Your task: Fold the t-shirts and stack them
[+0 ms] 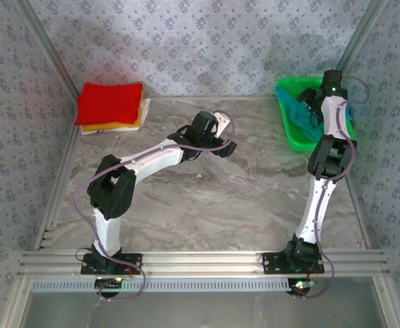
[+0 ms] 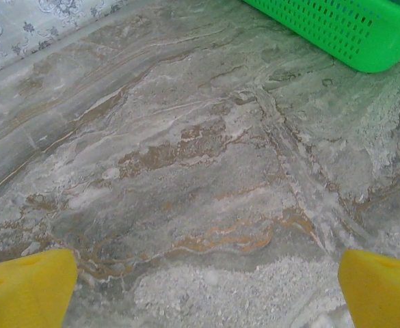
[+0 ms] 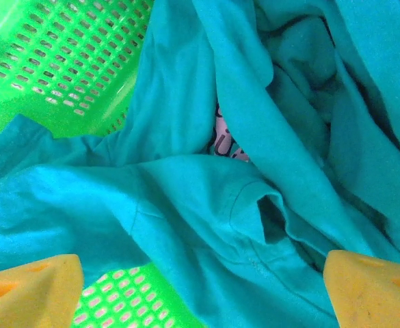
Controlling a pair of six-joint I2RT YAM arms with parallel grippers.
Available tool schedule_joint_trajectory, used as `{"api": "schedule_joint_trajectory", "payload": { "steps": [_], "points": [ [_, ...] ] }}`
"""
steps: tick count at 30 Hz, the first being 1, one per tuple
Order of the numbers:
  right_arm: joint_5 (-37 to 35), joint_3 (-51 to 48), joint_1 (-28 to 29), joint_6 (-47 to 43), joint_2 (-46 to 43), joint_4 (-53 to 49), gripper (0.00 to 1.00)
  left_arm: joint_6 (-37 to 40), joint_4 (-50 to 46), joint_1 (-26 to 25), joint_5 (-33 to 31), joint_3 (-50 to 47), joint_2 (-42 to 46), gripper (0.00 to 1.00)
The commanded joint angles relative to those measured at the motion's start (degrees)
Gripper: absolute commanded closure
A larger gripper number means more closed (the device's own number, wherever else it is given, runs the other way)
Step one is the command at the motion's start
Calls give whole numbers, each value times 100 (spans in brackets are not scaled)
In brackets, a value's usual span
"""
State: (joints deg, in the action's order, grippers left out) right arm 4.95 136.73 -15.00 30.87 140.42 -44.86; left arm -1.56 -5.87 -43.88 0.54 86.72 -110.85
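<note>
Far-left corner of the worktop point(image 1: 206, 198): a finished stack, with the red shirt point(image 1: 109, 102) on top, the orange-yellow shirt point(image 1: 137, 123) under it and a white shirt point(image 1: 145, 108) edge poking out on the right side. Mid worktop, toward the far edge: the left gripper point(image 2: 203, 290) hangs over bare marble, jaws wide apart and nothing between them. From its wrist view a corner of the green basket point(image 2: 336, 31) sits ahead to the right. Far-right corner: the basket holds the teal shirt point(image 3: 186, 205), crumpled, with a scrap of light print point(image 3: 223, 140) showing in a fold. The right gripper point(image 3: 200, 287) is over it, yellow pads point(image 3: 32, 290) spread, not closed on cloth yet. The step looks like pulling the teal shirt out of the basket. To do it well, drop onto a raised ridge of cloth, not onto the mesh, and take one or two layers near a hem or shoulder seam rather than a fat bunch, so the shirt opens when lifted. Lift high enough to clear the basket wall or the basket may drag along. Carry the shirt to the open middle of the worktop, where the left gripper can take the other side and spread it flat. Risk: fingers snagging in the mesh holes.
</note>
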Motion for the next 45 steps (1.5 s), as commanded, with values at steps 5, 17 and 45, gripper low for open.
{"api": "schedule_joint_trajectory", "payload": {
  "steps": [5, 17, 45],
  "points": [
    [-476, 2, 334, 269, -562, -445, 9, -6, 246, -4, -68, -86, 574, 2],
    [-1538, -1289, 796, 944, -591, 892, 15, 3, 539, 15, -66, -775, 1008, 2],
    [-960, -1641, 59, 1163, -125, 985, 19, -31, 472, 69, -226, -1185, 1104, 2]
  ]
}}
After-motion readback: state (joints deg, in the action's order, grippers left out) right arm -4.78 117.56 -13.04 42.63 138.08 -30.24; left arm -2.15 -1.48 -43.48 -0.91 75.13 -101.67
